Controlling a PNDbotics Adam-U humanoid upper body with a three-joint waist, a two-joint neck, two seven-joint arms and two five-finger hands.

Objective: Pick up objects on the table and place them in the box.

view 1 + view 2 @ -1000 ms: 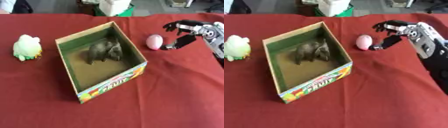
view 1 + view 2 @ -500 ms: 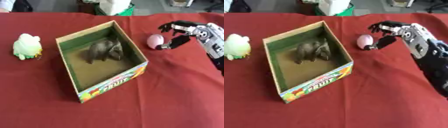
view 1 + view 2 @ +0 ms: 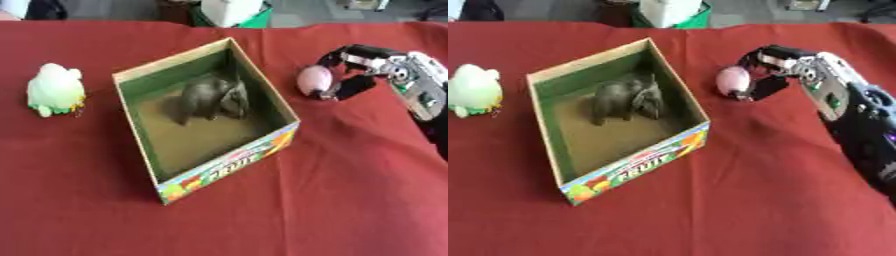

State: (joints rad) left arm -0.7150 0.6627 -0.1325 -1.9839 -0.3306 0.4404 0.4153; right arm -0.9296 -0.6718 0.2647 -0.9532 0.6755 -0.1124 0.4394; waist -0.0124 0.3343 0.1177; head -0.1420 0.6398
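The small pink egg-shaped object [image 3: 732,81] sits on the red tablecloth [image 3: 737,200], just to the right of the box and near its far right corner, and my right hand [image 3: 773,67] is right up against it from the right side: black fingers [image 3: 337,55] arch over the top of the egg while the thumb comes in low beside it, curled around it, though whether they actually press on its surface I cannot tell from here. The egg rests on the cloth, not lifted. My forearm, silver and black, runs back from the hand toward the right edge of the view. Next to the egg stands the open cardboard box [image 3: 677,84], green on the inside walls with a brown floor and a colourful fruit print along its near side; it lies turned at an angle to the table edge. Inside it, toward the far end, a grey plush elephant [image 3: 626,100] lies on the floor of the box. Well away on the left side of the cloth, apart from the box, sits a pale green and white soft toy [image 3: 55,89] with a bit of yellow at its base. My left hand shows in neither view.
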